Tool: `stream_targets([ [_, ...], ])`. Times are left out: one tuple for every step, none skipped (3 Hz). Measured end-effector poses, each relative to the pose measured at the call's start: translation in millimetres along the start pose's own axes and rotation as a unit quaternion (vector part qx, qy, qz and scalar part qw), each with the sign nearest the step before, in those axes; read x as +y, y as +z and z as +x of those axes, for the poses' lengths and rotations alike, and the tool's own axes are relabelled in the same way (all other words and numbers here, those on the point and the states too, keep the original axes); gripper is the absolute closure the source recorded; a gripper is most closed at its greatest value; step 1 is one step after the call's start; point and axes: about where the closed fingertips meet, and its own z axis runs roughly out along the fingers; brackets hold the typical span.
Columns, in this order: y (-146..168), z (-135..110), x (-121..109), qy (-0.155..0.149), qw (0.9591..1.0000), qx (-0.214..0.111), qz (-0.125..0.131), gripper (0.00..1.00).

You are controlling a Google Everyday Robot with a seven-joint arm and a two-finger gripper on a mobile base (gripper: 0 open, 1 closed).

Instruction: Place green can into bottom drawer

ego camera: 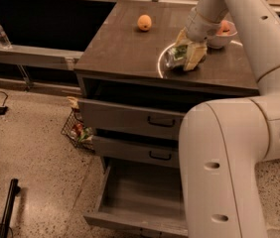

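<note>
We see the gripper right over the can, which lies on its side near the table's front edge, pointing left; it's clamped; drawer open below.

jaws around green can on cabinet top | fruit behind-left | bottom drawer out below

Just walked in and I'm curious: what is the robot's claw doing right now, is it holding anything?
Gripper: down at the green can on the cabinet top; it grips the can.
</note>
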Motion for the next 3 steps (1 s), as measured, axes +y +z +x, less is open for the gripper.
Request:
stream_targets([
  [-37, 3, 14, 0.025, 0.9989, -0.007, 0.038, 1.00],
  [-89, -7, 30, 0.051, 0.9931, -0.005, 0.106, 1.00],
  [-143, -31, 64, 0.074, 0.9819, -0.014, 0.174, 1.00],
])
